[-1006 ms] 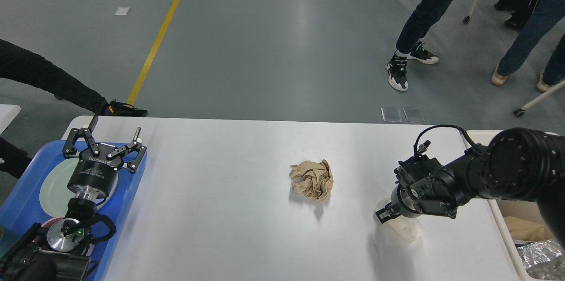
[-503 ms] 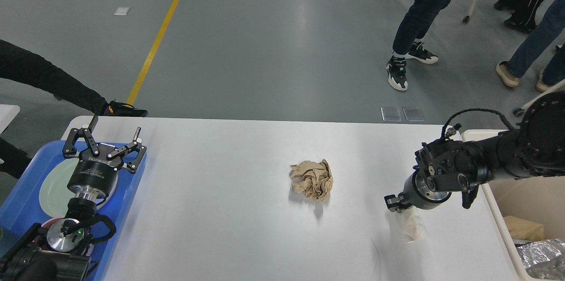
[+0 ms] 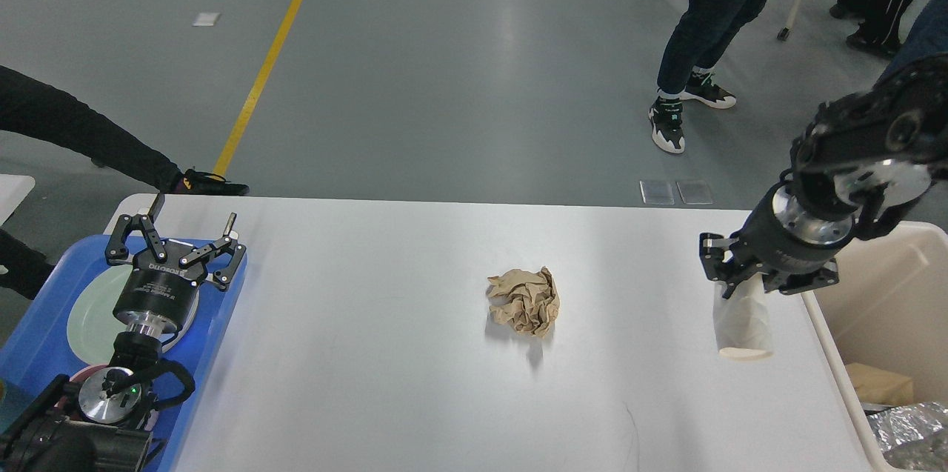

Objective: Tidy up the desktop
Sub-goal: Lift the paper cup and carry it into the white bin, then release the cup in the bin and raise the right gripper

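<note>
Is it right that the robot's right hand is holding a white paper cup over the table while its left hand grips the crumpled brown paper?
Not quite. The head view shows the left hand open and empty over the blue tray; the crumpled brown paper lies untouched mid-table. The right hand does hold the white paper cup over the table.

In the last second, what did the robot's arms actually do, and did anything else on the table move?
The right gripper, shut on a white paper cup, lifted it off the desktop and swung it toward the beige bin; the cup now hangs mouth-down. The crumpled brown paper, the left gripper open over the blue tray, stayed put.
</note>
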